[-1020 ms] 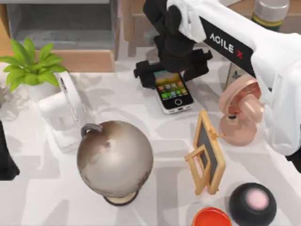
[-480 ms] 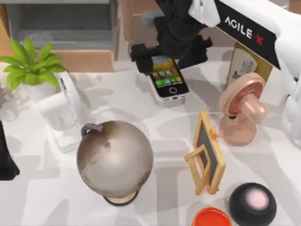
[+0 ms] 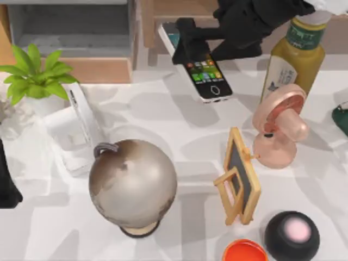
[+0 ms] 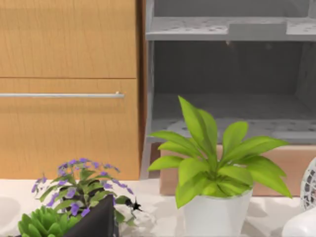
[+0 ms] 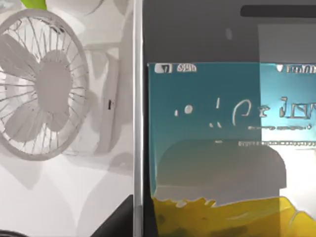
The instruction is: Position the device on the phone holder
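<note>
the right pincer [image 3: 187, 39] is clamped across the upper half of the phone [image 3: 209, 79], its black fingers on either long edge, near the far edge of the worktop [image 3: 179, 136] and right of its middle. the phone is a slim slab with a black face, a pale rim, rows of coloured app icons on a bright screen and a round home button at its near end. it lies at a slant, its home-button end pointing toward the near right. in the right wrist view the phone [image 5: 222, 138] sits very close, its pale edge running straight down and the screen showing teal above and yellow below.

a small fan [image 3: 76, 133] stands on the left side of the worktop, well apart from the phone: white plastic, a flat base with a round grille, just beside a potted plant [image 3: 35, 73] and touching or nearly touching a grey globe [image 3: 133, 182]. a small wooden easel [image 3: 239, 179], a pink fan [image 3: 277, 128] and a yellow bottle [image 3: 293, 57] stand to the right.

the left arm [image 3: 8, 185] is parked at the left edge; i cannot tell how its pincer is set.
</note>
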Controlling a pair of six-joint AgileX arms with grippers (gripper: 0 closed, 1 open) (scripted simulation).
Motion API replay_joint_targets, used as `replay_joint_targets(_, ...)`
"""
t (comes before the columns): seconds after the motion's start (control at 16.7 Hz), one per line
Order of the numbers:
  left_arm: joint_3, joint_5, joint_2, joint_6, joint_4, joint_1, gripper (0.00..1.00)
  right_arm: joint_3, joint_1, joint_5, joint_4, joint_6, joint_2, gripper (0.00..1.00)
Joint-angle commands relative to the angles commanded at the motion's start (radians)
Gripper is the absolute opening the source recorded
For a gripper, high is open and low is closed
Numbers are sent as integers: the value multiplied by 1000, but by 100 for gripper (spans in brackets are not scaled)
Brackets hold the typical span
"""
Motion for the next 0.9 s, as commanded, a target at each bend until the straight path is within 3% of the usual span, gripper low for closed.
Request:
replay_joint_targets(0.48, 0, 0, 0, 0, 0, 0, 100, -648, -245, -356, 432, -170, -510, 0)
replay_joint_targets(0.9, 0, 0, 0, 0, 0, 0, 100, -1053, -635, -511, 874, -333, -710, 0)
